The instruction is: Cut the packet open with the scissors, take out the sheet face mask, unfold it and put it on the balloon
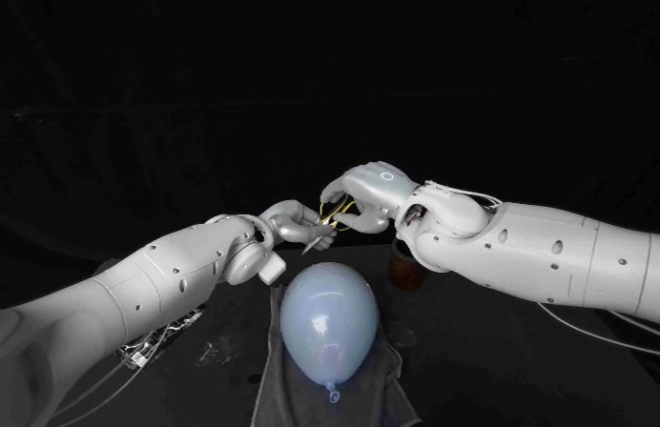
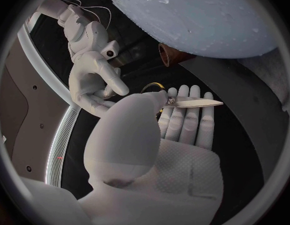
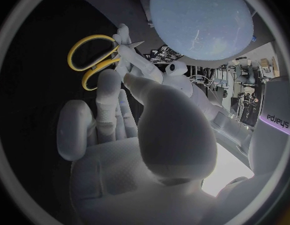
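Above the pale-blue balloon (image 1: 327, 315), left hand (image 1: 289, 221) pinches the yellow-handled scissors (image 1: 329, 221) near the pivot, loops offered toward right hand (image 1: 369, 192), probably for a cutting regrasp; right hand's grip cannot be told.

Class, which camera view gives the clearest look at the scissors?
The right wrist view: the scissors show both yellow handle loops and part of the blades. The left wrist view shows mainly one blade, pinched by the left robot hand. The head view shows them small, between it and the right robot hand.
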### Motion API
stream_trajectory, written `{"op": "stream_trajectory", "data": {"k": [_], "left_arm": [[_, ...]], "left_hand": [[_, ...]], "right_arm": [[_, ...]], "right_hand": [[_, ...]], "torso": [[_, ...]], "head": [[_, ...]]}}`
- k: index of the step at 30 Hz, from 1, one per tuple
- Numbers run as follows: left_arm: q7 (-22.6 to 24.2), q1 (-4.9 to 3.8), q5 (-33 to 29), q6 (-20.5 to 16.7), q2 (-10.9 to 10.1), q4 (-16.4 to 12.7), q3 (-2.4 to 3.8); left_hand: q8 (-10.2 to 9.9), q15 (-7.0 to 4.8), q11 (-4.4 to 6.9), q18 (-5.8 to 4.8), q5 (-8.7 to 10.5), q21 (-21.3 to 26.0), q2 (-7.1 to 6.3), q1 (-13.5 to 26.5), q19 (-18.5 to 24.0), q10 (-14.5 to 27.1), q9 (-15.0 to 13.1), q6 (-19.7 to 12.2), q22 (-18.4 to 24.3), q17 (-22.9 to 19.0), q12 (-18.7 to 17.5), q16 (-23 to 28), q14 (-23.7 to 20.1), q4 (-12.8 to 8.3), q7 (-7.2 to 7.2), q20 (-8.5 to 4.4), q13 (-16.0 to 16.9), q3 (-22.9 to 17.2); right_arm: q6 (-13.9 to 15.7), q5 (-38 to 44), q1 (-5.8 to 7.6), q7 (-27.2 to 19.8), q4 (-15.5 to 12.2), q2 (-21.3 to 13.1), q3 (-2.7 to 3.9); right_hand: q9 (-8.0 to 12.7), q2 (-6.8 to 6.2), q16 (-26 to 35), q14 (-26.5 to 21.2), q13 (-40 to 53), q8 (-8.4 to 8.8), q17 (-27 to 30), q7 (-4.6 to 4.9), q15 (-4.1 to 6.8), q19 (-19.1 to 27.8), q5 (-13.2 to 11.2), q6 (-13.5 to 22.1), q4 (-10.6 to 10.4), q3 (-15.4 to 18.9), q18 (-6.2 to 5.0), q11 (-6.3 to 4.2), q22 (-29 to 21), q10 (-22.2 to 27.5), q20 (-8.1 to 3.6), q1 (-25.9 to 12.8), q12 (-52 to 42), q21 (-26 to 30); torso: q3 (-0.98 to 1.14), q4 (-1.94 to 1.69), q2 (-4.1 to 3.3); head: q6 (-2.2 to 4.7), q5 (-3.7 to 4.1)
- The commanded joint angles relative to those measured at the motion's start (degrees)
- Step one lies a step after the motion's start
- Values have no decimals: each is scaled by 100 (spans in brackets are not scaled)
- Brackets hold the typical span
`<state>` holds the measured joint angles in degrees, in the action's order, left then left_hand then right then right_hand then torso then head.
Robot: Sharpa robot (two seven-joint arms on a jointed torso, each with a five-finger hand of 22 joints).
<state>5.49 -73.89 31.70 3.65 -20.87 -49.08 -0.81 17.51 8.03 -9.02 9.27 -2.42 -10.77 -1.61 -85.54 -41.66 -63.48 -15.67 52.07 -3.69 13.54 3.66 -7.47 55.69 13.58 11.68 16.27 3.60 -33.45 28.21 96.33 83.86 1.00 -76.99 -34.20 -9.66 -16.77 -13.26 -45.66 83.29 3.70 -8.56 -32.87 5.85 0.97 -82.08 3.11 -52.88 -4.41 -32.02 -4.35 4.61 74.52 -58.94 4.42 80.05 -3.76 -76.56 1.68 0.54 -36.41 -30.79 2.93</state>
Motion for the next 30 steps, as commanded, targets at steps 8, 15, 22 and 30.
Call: {"op": "stream_trajectory", "data": {"k": [8,15,22,30], "left_arm": [[-63,-73,78,290,-43,-86,9],[-96,-86,79,312,-60,-130,9],[-122,-89,112,373,-116,-194,9],[-149,-89,122,424,-159,-206,9]], "left_hand": [[36,24,-34,113,-32,56,47,16,83,-6,-14,-16,9,9,-9,22,-6,-60,27,13,-2,-16],[38,23,-33,111,-32,60,49,18,86,-9,-17,-15,9,10,-8,21,-4,-67,27,16,-2,-22],[40,22,-32,110,-32,57,50,19,74,-10,-18,-15,8,10,-8,21,-2,-70,28,17,-2,-25],[44,19,-32,108,-32,63,45,21,79,-14,-24,-16,6,12,-7,22,0,-93,31,21,-1,-41]], "right_arm": [[-572,828,-64,581,209,329,-6],[-797,1004,-75,825,255,308,-9],[-814,1111,-84,1015,251,210,-9],[-814,1215,-87,1163,195,53,-9]], "right_hand": [[13,7,-480,39,-7,54,-302,-8,155,-87,-20,57,88,91,83,-142,204,286,-107,-76,24,-175],[9,12,-625,51,0,48,-441,-14,174,-116,-21,40,77,133,99,-155,270,299,-123,-114,6,-230],[-19,51,-978,89,21,-17,-777,-2,187,-176,-12,-89,86,146,128,-145,398,134,-128,-125,-49,-336],[-39,61,-1135,84,28,-63,-900,-10,193,-199,-17,-172,83,138,139,-154,456,1,-127,-146,-73,-382]], "torso": [[-11,-18,-76],[-15,-20,-77],[-6,-13,-80],[1,-9,-83]], "head": [[-4,18],[-27,37],[-17,59],[-9,72]]}}
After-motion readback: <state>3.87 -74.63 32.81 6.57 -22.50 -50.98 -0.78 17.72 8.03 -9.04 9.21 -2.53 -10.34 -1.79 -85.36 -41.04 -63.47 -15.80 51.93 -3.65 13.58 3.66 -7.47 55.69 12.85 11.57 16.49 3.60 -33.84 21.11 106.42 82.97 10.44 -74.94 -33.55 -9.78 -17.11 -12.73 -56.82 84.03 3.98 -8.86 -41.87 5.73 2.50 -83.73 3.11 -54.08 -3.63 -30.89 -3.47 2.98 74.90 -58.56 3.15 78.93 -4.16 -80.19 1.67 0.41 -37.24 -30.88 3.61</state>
